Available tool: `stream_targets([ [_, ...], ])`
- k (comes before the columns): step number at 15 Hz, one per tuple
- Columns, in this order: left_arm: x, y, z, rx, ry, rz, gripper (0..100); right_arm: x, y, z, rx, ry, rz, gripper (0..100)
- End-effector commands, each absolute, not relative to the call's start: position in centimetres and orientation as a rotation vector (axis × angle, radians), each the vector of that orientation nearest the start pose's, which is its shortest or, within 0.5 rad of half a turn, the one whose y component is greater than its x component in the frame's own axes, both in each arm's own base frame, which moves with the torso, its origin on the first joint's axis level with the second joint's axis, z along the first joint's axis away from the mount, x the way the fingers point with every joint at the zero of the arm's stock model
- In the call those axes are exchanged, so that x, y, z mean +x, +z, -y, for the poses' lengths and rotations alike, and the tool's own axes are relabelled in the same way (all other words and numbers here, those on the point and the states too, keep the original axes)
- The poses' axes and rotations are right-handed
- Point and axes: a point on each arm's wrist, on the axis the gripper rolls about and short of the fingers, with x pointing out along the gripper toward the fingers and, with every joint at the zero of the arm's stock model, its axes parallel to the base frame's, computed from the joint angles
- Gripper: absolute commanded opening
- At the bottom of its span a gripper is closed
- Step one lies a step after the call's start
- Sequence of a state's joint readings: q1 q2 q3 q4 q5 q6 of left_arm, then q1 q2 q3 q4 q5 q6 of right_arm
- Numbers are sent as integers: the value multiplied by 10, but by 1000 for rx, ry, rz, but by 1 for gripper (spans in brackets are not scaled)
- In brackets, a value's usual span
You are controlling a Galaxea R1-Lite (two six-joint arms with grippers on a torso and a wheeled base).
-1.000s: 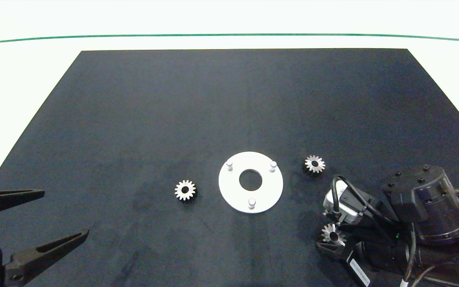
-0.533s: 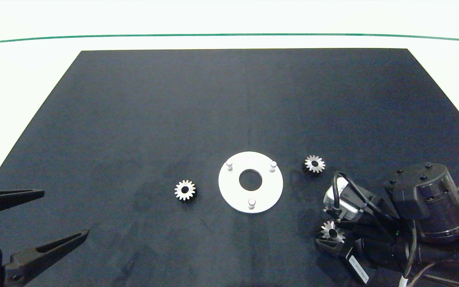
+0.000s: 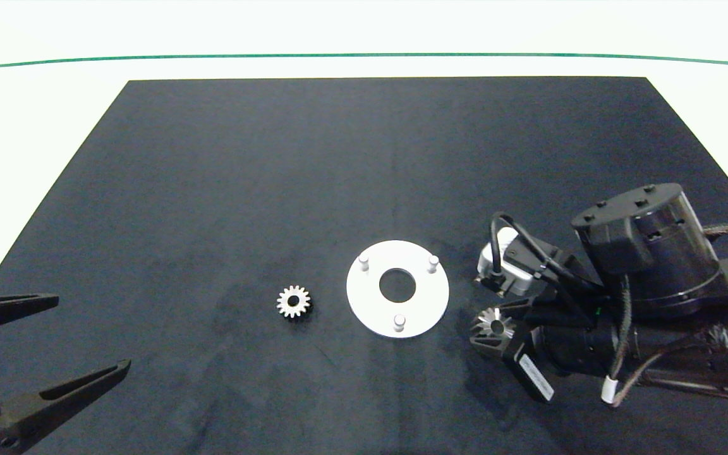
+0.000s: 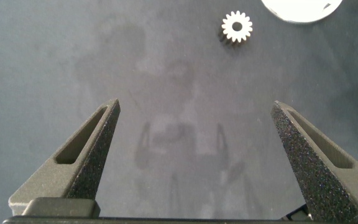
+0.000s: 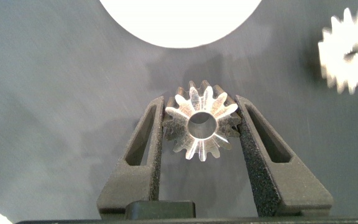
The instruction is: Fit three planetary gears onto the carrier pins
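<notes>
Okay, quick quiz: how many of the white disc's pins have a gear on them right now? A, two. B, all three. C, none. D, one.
C: all three carrier pins stand bare on the white disc; two gears lie on the mat, and the right gripper is shut on another gear beside the disc.

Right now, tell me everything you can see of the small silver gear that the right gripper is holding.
The small silver metal spur gear has pointed teeth around a round centre hole and looks like shiny bright steel. It sits clamped between the two grey jaws of the right gripper, which press on its toothed rim from opposite sides. In the head view it is off the dark mat, tilted, just beside the flat white round disc on the arm's side, not yet on any of the three pegs. Nothing else touches it.
</notes>
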State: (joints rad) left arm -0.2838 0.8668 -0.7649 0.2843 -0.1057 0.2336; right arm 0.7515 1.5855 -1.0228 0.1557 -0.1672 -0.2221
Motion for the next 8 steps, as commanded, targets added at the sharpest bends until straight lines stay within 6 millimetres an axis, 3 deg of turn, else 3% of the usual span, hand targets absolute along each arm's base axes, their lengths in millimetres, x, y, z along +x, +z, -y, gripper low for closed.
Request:
stream_targets([
  [1, 71, 254, 23, 261, -425, -313, 100, 217, 201, -220, -568, 683, -600, 4],
  [4, 66, 259, 22, 260, -420, -301, 100, 227, 207, -245, -575, 716, -565, 4],
  [8, 66, 260, 21, 260, -420, -297, 100, 218, 223, -253, -600, 735, -564, 4],
])
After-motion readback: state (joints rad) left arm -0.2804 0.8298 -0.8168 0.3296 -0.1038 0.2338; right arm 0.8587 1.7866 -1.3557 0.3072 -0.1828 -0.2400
